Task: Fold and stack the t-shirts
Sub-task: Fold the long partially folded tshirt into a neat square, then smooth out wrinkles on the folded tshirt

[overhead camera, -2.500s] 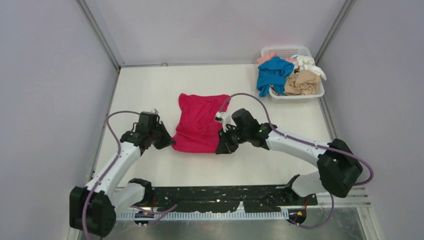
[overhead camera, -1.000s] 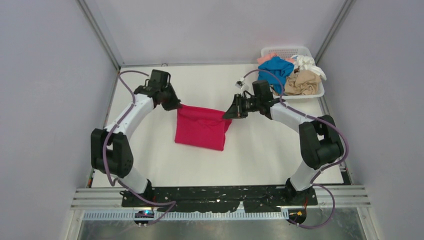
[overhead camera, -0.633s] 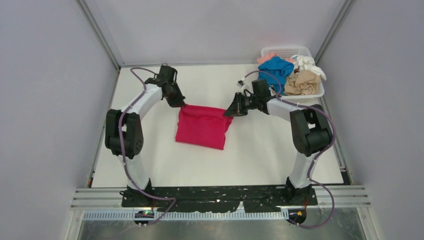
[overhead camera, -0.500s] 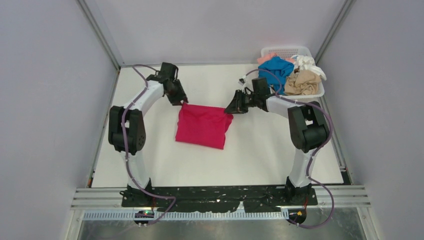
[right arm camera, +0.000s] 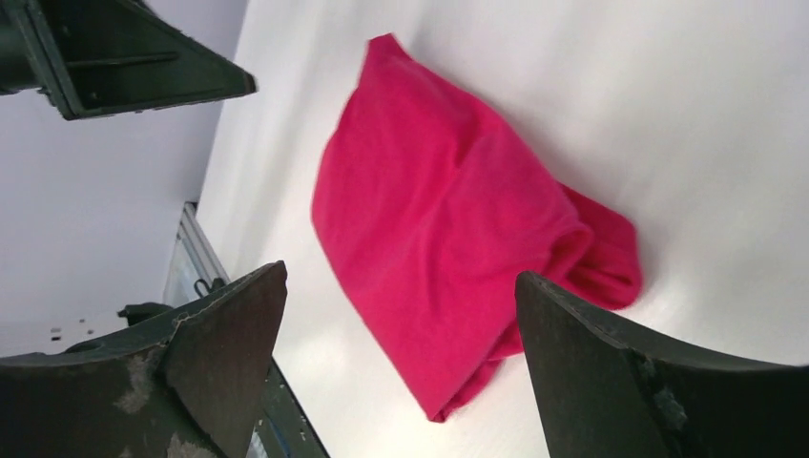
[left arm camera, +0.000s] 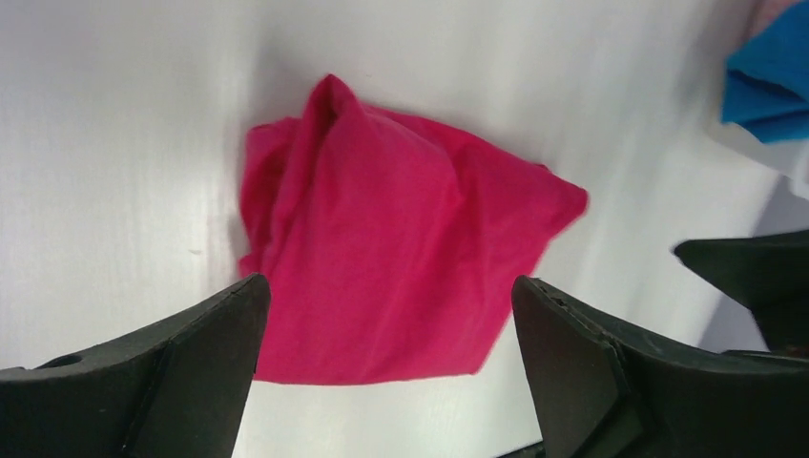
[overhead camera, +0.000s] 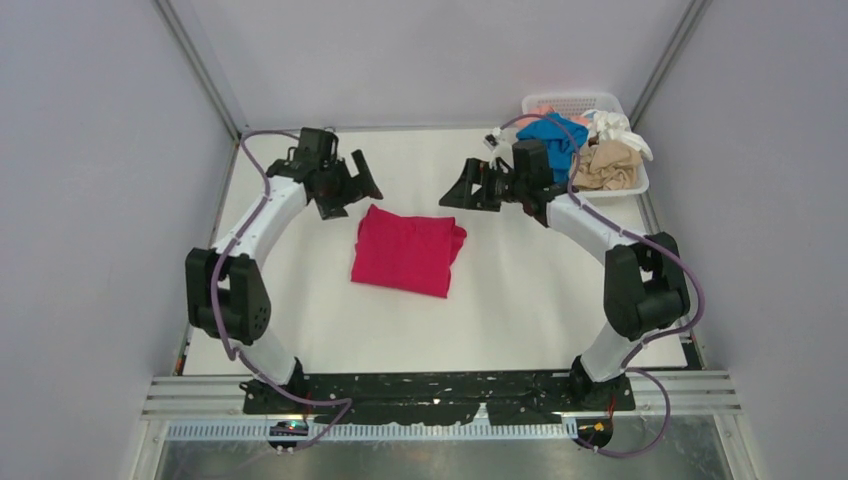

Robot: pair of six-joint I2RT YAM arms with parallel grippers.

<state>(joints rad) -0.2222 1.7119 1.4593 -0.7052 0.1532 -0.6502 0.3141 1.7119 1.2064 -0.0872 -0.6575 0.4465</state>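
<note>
Between grey walls [overhead camera: 100, 200], the white table [overhead camera: 300, 300] bears a magenta t-shirt [overhead camera: 405, 252], the far-right corner basket [overhead camera: 575, 100] holds crumpled t-shirts [overhead camera: 548, 140], and the left gripper [overhead camera: 350, 192] and right gripper [overhead camera: 458, 188] are spread wide.

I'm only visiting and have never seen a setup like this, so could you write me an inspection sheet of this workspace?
Surface: white table, smooth, no marks seen.
Job's things: red shirt lies folded over mid-table, touching no gripper; blue shirt, tan shirt, white shirt and pink shirt are bunched in the white basket at the far right corner.
Clutter: nothing seen.
Grippers: left gripper and right gripper both open and empty, hovering by the red shirt's far corners.
Cables: purple cables loop along both arms.
Surroundings: grey walls on three sides; black rail at the near edge.
</note>
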